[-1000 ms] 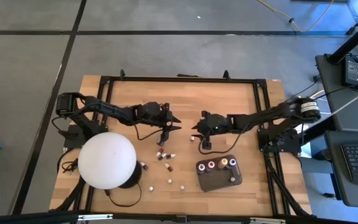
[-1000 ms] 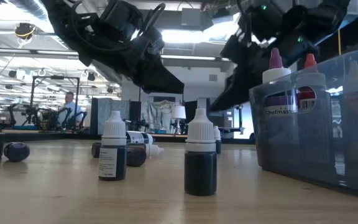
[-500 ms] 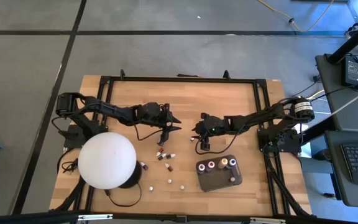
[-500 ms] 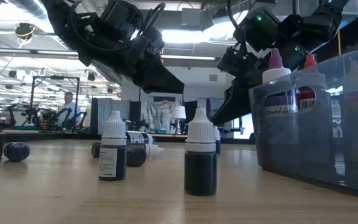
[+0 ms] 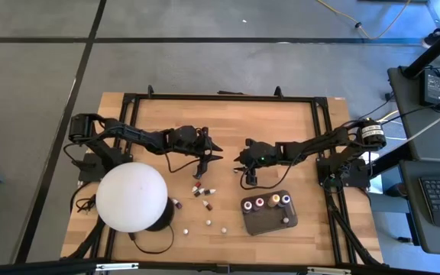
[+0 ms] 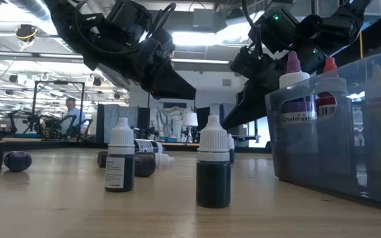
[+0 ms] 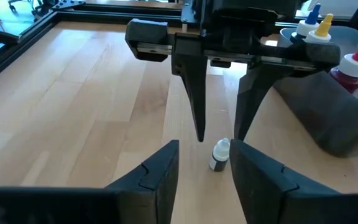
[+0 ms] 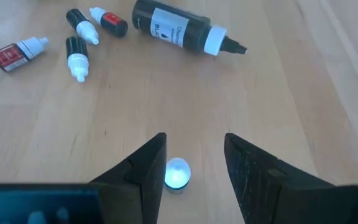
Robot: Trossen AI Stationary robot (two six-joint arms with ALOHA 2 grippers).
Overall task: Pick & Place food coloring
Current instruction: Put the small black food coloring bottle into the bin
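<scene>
The right gripper (image 5: 242,173) hangs open over a small white-capped food coloring bottle (image 8: 177,173) standing on the surface (image 5: 281,126), fingers either side, not touching. At its 9 o'clock the left gripper (image 5: 208,163) waits, open too. Loose bottles (image 5: 203,191) lie at 7 o'clock; bare wood spreads toward 12. The tray (image 5: 269,218) sits at 5 o'clock.

My wooden table (image 5: 281,122) carried a white dome (image 5: 131,197), a dark grey tray (image 5: 269,215) and scattered food coloring bottles (image 5: 202,191), some upright, others lying flat.
</scene>
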